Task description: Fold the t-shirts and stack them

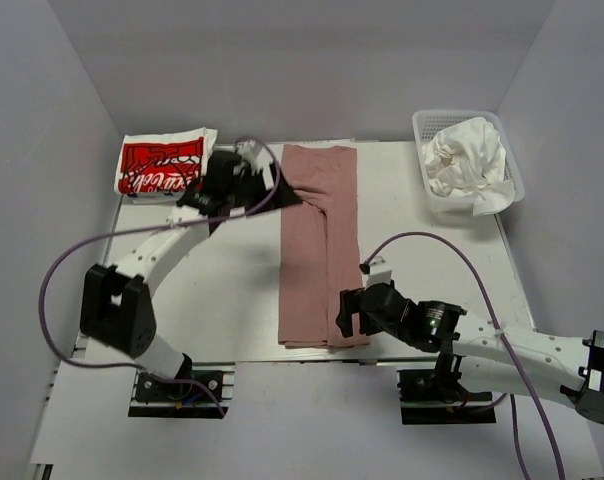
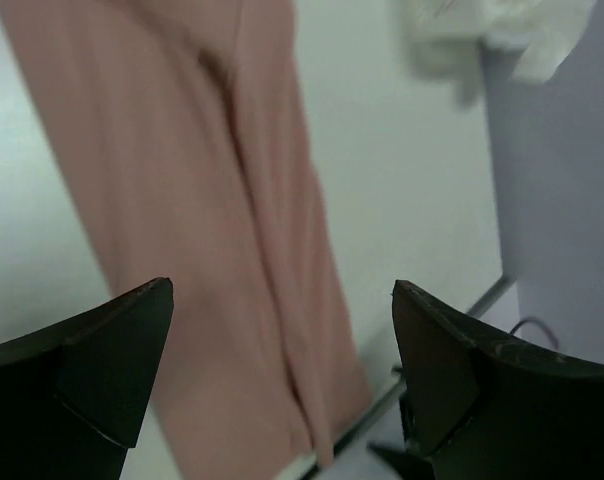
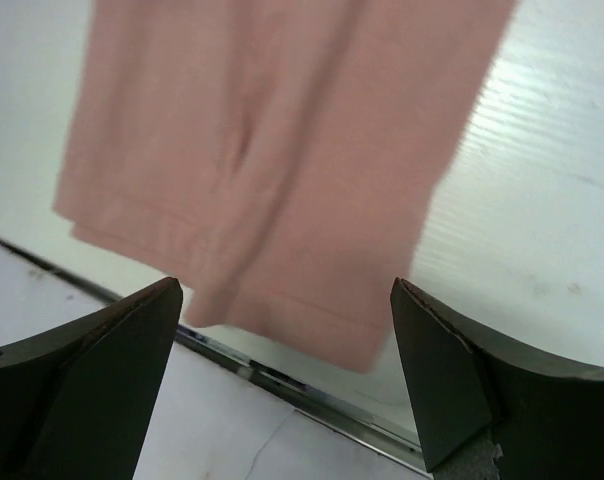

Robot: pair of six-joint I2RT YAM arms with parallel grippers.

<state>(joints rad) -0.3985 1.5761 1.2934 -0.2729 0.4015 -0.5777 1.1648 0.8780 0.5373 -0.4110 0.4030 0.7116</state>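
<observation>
At the far-left corner of the worktop [image 1: 222, 300] lies the white tee with the red logo print [image 1: 162, 167], folded into a compact packet. Just to its right, the left fingers [image 1: 282, 192] hang over the left edge of the dusty-pink tee [image 1: 317, 250]. Their wrist camera shows them spread wide with nothing between them, only pink cloth below.

The pink tee lies mid-worktop, folded lengthwise into a narrow strip. Its long axis runs from the near edge straight toward the far edge, and a soft ridge runs down its middle. At the near end, by the right corner of the hem, sit the right fingers [image 1: 344, 318], likewise parted and empty. The hem lies close to the worktop's near edge. At the far-right corner, the white mesh basket [image 1: 517, 185] holds crumpled white tees [image 1: 467, 160], well apart from both arms.

The next fold looks to be crosswise, one end of the strip carried onto the other. So the relation that counts is that each arm is next to one end: the left is nearer the far end, the right nearer the hem. Nothing lies on the strip between them. The logo tee sits close beside the left arm and could be brushed, and the right arm's purple cable [image 1: 432, 240] arcs near the strip's right edge.
</observation>
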